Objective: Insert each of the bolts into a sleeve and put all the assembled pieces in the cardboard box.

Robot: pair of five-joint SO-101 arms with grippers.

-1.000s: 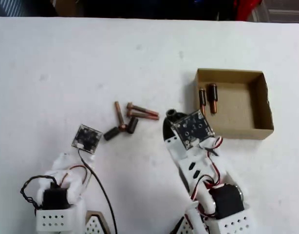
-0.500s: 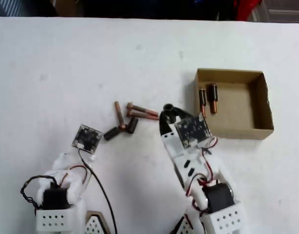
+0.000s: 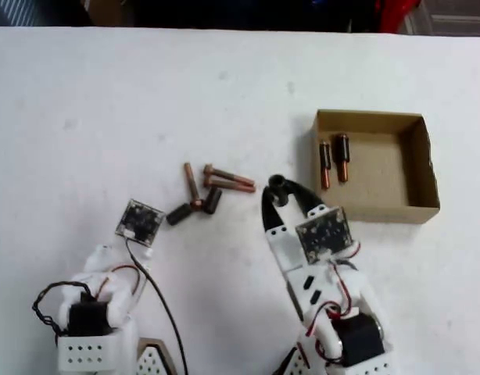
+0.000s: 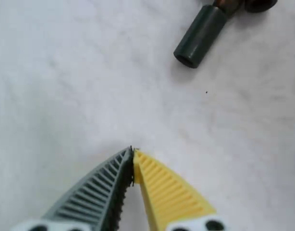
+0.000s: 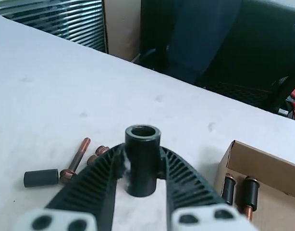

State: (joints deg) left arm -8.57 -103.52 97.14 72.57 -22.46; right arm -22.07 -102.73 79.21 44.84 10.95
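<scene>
My right gripper (image 5: 141, 153) is shut on a black sleeve (image 5: 141, 159), held upright with its open end up, just above the table between the loose parts and the cardboard box (image 3: 418, 168). In the high view this sleeve (image 3: 276, 186) sits left of the box. Two assembled pieces (image 3: 324, 164) (image 3: 342, 158) lie in the box. Three copper bolts (image 3: 191, 181) (image 3: 228, 176) (image 3: 228, 186) and two loose sleeves (image 3: 178, 214) (image 3: 213, 200) lie on the table. My left gripper (image 4: 133, 155) is shut and empty, a short way from one loose sleeve (image 4: 200, 36).
The white table (image 3: 107, 94) stretches open to the back and left. The left arm's camera board (image 3: 138, 221) hangs near the loose sleeves. A dark chair (image 5: 219, 43) and window blinds (image 5: 56, 17) stand beyond the table's far edge.
The right arm first pushed the held sleeve slightly forward, then drew back toward its base, its wrist dropping nearer the front edge. The left arm and loose parts have not moved.
</scene>
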